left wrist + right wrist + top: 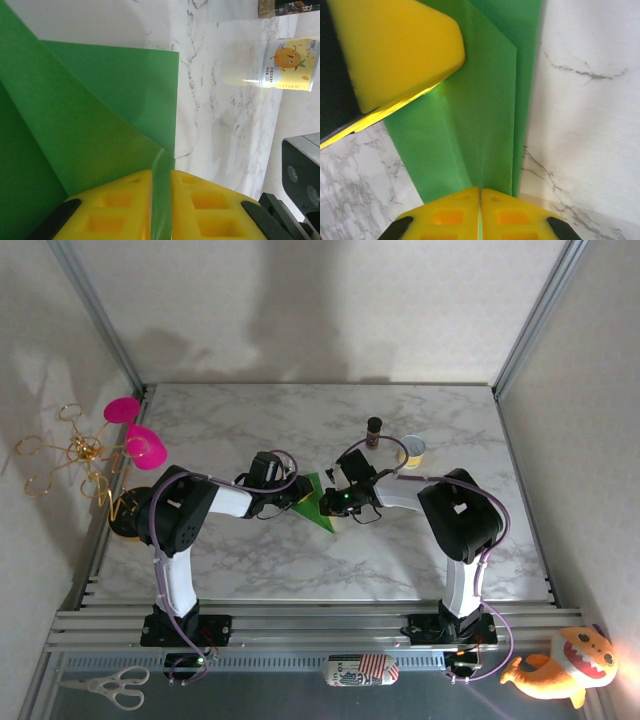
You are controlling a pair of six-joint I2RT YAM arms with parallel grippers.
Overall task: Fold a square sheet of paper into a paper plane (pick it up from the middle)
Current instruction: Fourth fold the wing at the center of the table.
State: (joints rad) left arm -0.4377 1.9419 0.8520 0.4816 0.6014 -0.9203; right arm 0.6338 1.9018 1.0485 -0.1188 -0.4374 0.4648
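The sheet of paper (318, 508) is bright green and folded into a pointed triangular shape, at the middle of the marble table (250, 560) between both arms. My left gripper (293, 496) is slightly open over its left side. In the left wrist view the yellow fingers (210, 210) stand slightly apart over the paper (100, 115). My right gripper (334, 502) is shut on the opposite side. In the right wrist view my right gripper (480, 212) clamps the layered paper (470, 110) along a crease, and a finger of the left gripper (395, 45) lies over the paper's far end.
A dark bottle (374, 430) and a small can with an orange picture (413, 450) stand behind the right gripper; the can (290, 64) is also seen from the left wrist. Pink cups (140, 440) and gold wire (70, 455) sit at the left edge. Scissors (105, 687) and a plush toy (560, 668) lie in front of the rails.
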